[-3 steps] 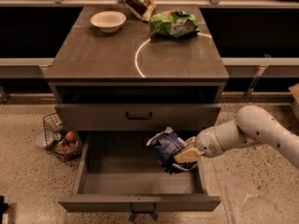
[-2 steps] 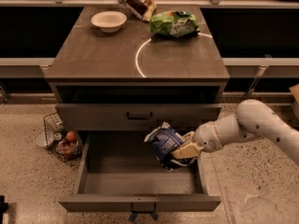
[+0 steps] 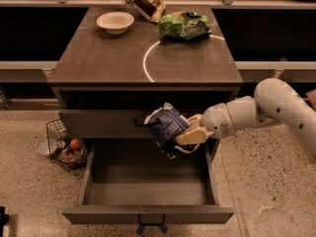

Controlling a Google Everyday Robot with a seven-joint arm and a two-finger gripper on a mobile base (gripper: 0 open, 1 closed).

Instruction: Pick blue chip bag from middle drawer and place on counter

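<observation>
My gripper (image 3: 183,137) reaches in from the right on a white arm and is shut on the blue chip bag (image 3: 165,126), a crumpled dark-blue and white foil bag. The bag hangs in the air above the open middle drawer (image 3: 148,194), level with the closed drawer front above it. The drawer is pulled out wide and shows nothing inside; a small blue strap (image 3: 150,227) hangs at its front handle. The counter (image 3: 98,58) is a grey-brown slab with a thin white curved line, above and behind the bag.
On the counter's far side stand a white bowl (image 3: 115,21), a green crinkled bag (image 3: 183,24) and a brown-red bag (image 3: 144,0). A wire basket (image 3: 64,144) with small items sits on the floor left of the drawer. Speckled floor lies to both sides.
The gripper has lifted the blue chip bag up and to the left, from just inside the drawer's right side to in front of the closed drawer above.
</observation>
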